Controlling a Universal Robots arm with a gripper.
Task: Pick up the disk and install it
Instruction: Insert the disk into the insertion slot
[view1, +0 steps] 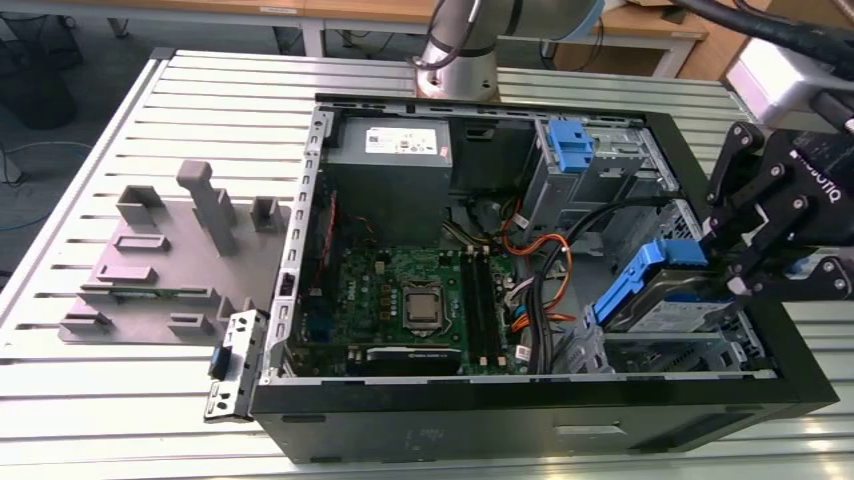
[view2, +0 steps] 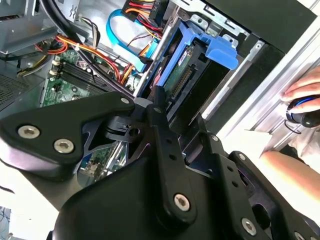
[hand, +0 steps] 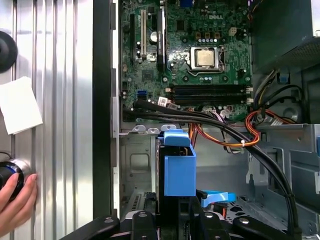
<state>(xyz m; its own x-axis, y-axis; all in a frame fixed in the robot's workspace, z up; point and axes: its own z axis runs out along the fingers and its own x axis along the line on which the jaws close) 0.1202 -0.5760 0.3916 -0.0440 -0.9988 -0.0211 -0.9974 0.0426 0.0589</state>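
At the exterior view's right end of the open black computer case (view1: 534, 400), the flat silver disk in a blue plastic caddy (view1: 661, 295) is held tilted, clamped between the jaws of the black gripper (view1: 731, 285). Its lower edge sits at the silver metal drive bay (view1: 674, 352), black and orange cables (view1: 534, 295) close beside. A white label is borne by the grey power-supply box (view1: 400, 150); its print cannot be made out.

Disk (view1: 667, 298) inside case (view1: 534, 412), exterior view's right end, seemingly tilted; motherboard (view1: 400, 290) alongside.
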